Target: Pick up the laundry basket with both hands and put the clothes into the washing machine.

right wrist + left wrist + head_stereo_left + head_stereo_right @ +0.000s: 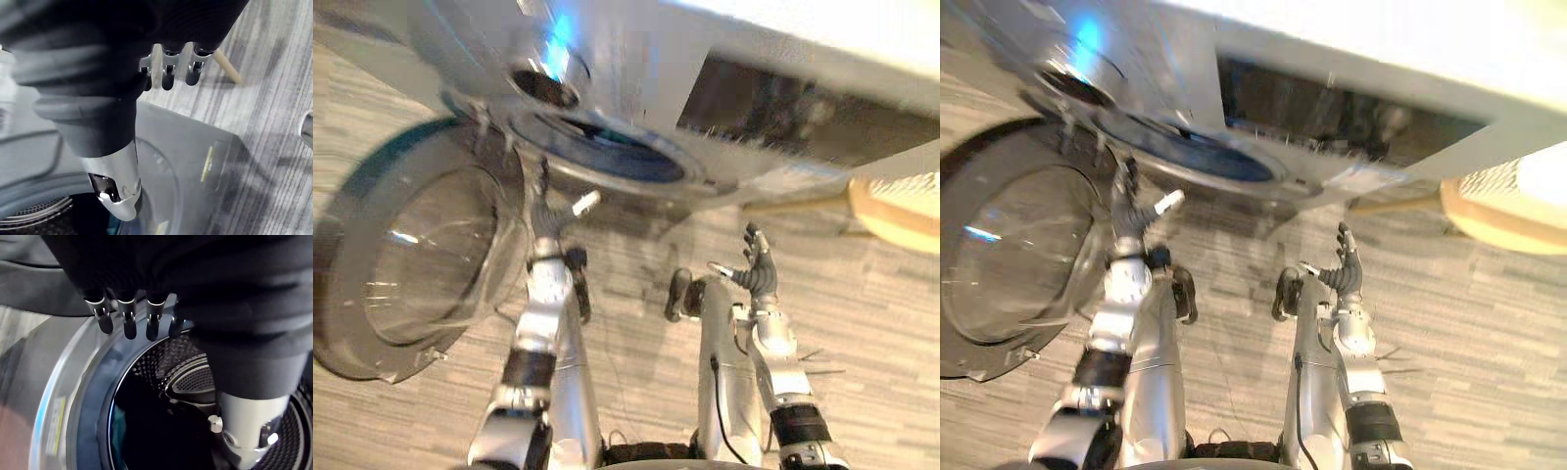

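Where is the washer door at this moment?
The washer door stands open at the eye views' left, beside the drum opening, the left hand near its edge.

Far side of washer (636, 88) is cut off by the frame edge, and its front panel is blurred. Inside of drum (190, 382) is dark. The bluish patch (117, 423) just inside the washer's opening is too dim to identify. The basket (1503, 223) right of washer is cut by the edge, contents hidden. The door (1009, 264) left of washer has its outer rim cut off.
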You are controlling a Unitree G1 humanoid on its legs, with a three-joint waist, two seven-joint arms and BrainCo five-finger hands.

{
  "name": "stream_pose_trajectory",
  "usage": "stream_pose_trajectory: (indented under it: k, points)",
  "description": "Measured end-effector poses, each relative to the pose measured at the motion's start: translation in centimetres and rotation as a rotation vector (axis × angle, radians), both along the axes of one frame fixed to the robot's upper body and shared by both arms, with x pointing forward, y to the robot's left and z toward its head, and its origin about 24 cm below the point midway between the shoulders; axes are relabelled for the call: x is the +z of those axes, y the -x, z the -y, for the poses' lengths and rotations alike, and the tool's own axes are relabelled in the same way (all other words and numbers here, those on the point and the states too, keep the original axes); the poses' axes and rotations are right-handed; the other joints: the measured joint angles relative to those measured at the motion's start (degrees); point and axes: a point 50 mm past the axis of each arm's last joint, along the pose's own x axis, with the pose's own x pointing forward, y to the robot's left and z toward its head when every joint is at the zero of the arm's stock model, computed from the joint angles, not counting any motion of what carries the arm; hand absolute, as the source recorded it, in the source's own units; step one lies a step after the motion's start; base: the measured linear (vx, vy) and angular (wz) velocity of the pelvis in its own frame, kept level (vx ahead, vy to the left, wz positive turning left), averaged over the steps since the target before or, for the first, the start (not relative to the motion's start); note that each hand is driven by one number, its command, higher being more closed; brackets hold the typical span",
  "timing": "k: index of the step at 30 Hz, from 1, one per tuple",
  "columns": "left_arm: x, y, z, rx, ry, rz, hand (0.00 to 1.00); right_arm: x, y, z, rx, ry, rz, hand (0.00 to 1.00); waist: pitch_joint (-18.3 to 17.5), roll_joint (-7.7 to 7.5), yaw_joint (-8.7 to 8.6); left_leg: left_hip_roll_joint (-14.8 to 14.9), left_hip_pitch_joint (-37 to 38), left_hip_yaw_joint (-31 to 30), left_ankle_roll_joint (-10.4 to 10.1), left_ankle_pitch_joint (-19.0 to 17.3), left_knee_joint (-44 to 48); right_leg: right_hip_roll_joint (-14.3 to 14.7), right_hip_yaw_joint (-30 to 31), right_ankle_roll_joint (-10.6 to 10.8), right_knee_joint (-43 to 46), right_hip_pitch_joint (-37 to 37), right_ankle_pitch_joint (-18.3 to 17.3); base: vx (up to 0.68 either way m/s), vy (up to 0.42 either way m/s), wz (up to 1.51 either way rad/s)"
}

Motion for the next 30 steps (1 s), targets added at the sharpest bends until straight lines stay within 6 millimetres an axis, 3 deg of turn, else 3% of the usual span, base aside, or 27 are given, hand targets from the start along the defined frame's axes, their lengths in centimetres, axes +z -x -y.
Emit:
stream_pose_trajectory:
  k: [1, 5, 7, 11, 14, 20, 26, 30]
  points:
    - [-3.1, 1.7, -0.2, -0.014, 0.020, -0.121, 0.00, -1.9, 1.1, 0.0, -0.007, -0.009, -0.087, 0.00, -2.73, 0.05, 0.14, -0.15, 5.46, 0.64, -0.03, 1.69, -5.63, 0.16, -0.84, 0.46, -4.82, 5.31, 1.04, 0.13, -0.028, 0.13]
    - [-8.3, 5.3, -0.7, -0.023, 0.023, -0.345, 0.00, -5.3, 3.6, -0.1, -0.026, -0.031, -0.246, 0.00, -8.47, 0.10, 0.17, -0.39, 16.38, 3.00, 0.17, 5.37, -17.61, 1.21, -1.70, 1.26, -15.82, 15.28, 4.39, 0.15, 0.013, -0.02]
    - [-11.7, 7.7, -1.2, -0.022, 0.018, -0.509, 0.00, -7.7, 5.4, -0.1, -0.026, -0.048, -0.367, 0.00, -12.56, 0.28, 0.23, -0.83, 22.66, 4.84, 0.36, 8.99, -27.15, 2.29, -1.74, 1.90, -24.55, 20.55, 7.89, 0.16, 0.042, -0.13]
    - [-15.3, 10.9, -2.7, -0.026, -0.040, -0.728, 0.00, -11.0, 7.9, 0.2, -0.040, -0.051, -0.566, 0.00, -15.91, 1.72, -0.18, -1.73, 33.74, 7.45, 0.48, 15.73, -43.04, 5.03, -1.16, 2.48, -40.48, 30.22, 15.36, 0.15, 0.065, -0.23]
    - [-16.4, 12.4, -3.7, -0.035, -0.088, -0.809, 0.00, -12.1, 9.3, 0.8, -0.050, -0.054, -0.645, 0.00, -17.55, 2.77, -0.23, -1.98, 38.61, 8.68, 0.57, 16.68, -46.77, 6.07, -0.26, 3.03, -48.02, 36.01, 18.81, 0.09, 0.069, -0.21]
    - [-17.7, 14.6, -4.3, -0.046, -0.119, -0.908, 0.00, -13.6, 11.6, 1.0, -0.053, -0.076, -0.750, 0.00, -20.74, 3.16, -0.42, -2.79, 43.57, 9.35, 0.57, 16.68, -48.77, 6.72, 0.26, 3.61, -55.90, 43.24, 22.21, 0.03, 0.024, -0.05]
    - [-18.7, 16.9, -4.2, -0.071, -0.126, -1.003, 0.00, -14.2, 12.7, 1.0, -0.057, -0.080, -0.806, 0.00, -20.79, 3.07, -0.53, -3.05, 45.42, 9.70, 0.73, 16.78, -49.92, 7.06, 0.71, 3.41, -59.76, 45.81, 24.54, -0.05, 0.005, -0.06]
    - [-18.9, 17.2, -4.1, -0.073, -0.124, -1.012, 0.00, -14.5, 13.8, 1.3, -0.064, -0.078, -0.838, 0.00, -20.78, 3.07, -0.48, -3.41, 47.13, 9.76, 0.73, 16.77, -50.97, 7.00, 1.23, 3.55, -60.43, 46.58, 24.97, -0.05, 0.000, -0.06]
